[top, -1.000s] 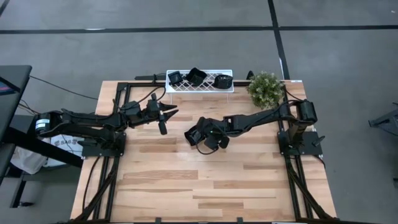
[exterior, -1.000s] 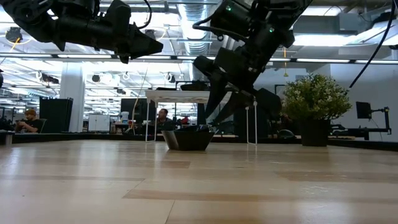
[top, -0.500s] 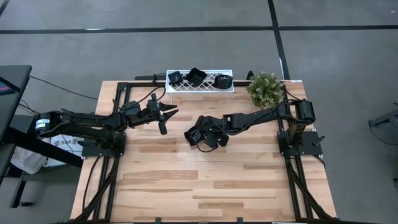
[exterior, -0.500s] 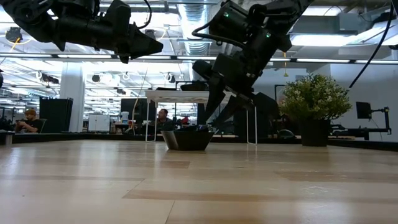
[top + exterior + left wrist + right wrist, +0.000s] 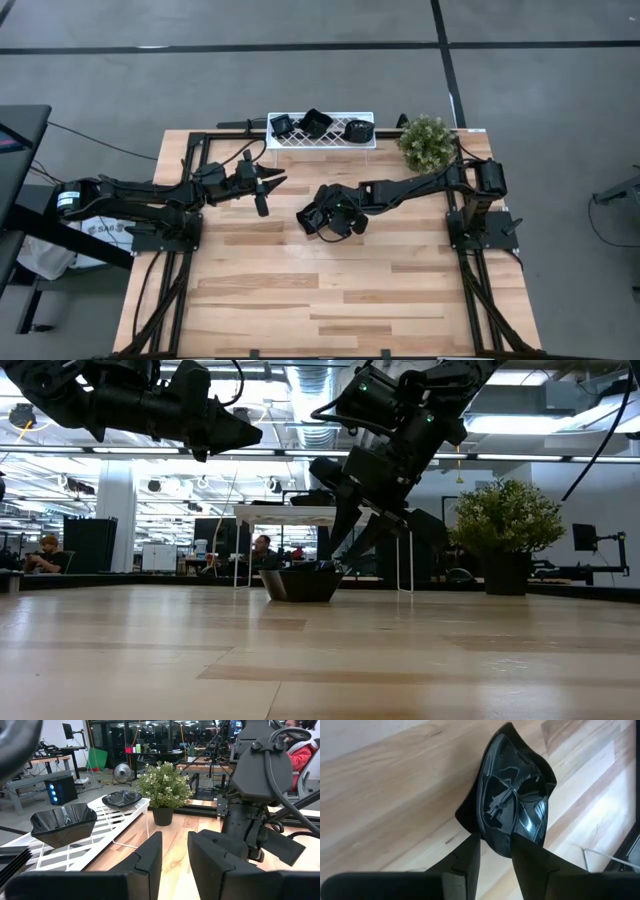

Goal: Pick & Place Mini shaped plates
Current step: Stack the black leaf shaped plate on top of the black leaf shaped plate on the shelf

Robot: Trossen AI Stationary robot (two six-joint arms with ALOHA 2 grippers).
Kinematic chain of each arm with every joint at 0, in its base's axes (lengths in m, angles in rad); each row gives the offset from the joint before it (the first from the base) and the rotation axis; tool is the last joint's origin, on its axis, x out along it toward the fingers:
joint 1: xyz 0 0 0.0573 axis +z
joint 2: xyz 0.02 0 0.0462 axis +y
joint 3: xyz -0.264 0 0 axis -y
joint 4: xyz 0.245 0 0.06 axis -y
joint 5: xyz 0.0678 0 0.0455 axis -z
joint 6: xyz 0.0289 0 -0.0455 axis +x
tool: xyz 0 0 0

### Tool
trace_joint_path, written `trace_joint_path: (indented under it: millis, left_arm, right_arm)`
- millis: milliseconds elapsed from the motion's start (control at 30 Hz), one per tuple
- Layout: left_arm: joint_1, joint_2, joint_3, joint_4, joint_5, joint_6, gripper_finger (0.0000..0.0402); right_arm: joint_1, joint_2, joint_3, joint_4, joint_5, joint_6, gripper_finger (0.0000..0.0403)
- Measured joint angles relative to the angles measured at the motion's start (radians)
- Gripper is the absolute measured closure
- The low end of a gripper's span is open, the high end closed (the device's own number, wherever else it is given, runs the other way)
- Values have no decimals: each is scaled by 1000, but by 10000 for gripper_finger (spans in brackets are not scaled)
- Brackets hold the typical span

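Note:
One deep black dish with an angular rim rests by its base on the table near its middle. My right gripper hangs over it, open and slanting down, with its fingers on either side of the dish's near corner. Three more black dishes sit on the white lattice rack at the far edge. All of them show, one only in part, in the left wrist view. My left gripper waits open, in the air left of the dish. My right gripper has one fingertip just outside the dish's near corner and the other over its rim, coming slanting from above. Whether either finger touches the dish I cannot tell. The dish stands upright on the table.
A small potted plant stands at the far right corner beside the rack. Black frame rails run along the table's left, right and far sides. Bare wood stretches toward the near edge.
My right gripper has shifted a little toward the table's far left, staying above the dish. The dish has kept its place on the table.

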Motion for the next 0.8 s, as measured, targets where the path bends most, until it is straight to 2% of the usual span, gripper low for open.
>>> trace_joint_path:
  millis: [400,800]
  left_arm:
    - [0,0,0,3,0,0,307]
    - [0,0,0,3,0,0,307]
  right_arm:
    - [0,17,-2,16,-24,-26,301]
    - [0,14,-1,28,0,-45,309]
